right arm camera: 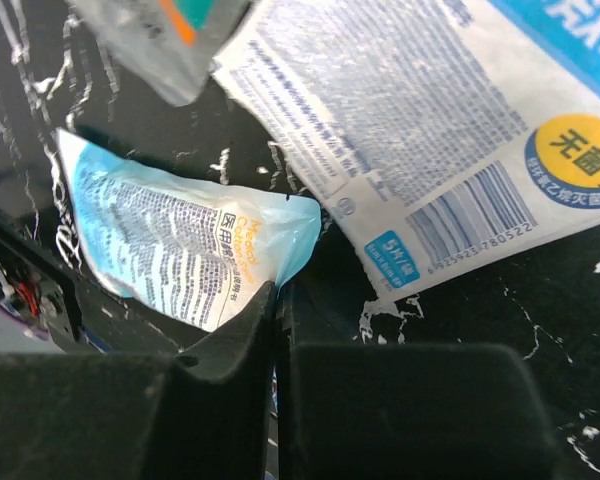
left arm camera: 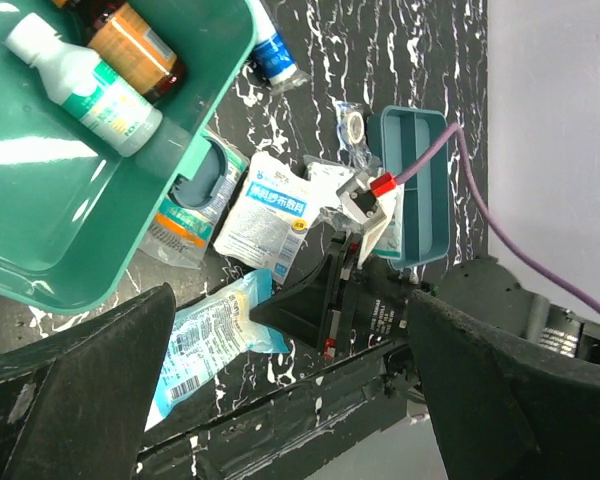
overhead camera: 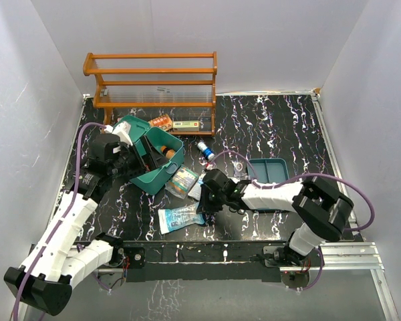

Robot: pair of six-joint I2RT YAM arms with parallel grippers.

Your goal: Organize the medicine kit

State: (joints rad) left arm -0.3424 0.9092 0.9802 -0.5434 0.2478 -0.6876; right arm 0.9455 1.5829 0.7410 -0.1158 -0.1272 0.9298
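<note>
- The right gripper [right arm camera: 275, 300] had its fingers pressed together on the near rim of the light-blue cotton-swab packet [right arm camera: 175, 250]. The thin film ran into the seam between them, so this looked like a pinch on the packet's end.
- From above, that packet [overhead camera: 179, 218] lay flat on the table with its long axis roughly left to right. It trailed to the left of the right gripper [overhead camera: 204, 202], which held its right end.
- The medicine kit [overhead camera: 158, 178] stood open, up and to the left of the pinching fingers, with the packet's free end pointing roughly left.
- The kit's darker insert tray [overhead camera: 271, 167] sat apart on the opposite side, just beyond the right forearm.
- The left gripper [left arm camera: 290, 400] hung beside the kit with its fingers [left arm camera: 80, 400] spread wide and nothing between them. It was clearly the nearer arm to the box.
- In the box lay a white bottle with a green label [left arm camera: 85, 85] and an amber bottle [left arm camera: 140, 50].
- A white barcoded pouch [right arm camera: 430, 130] lay just beside the swab packet, close to the pinch. Judging by that, a lift would have to be straight up before carrying left, or it could drag the pouch along.
</note>
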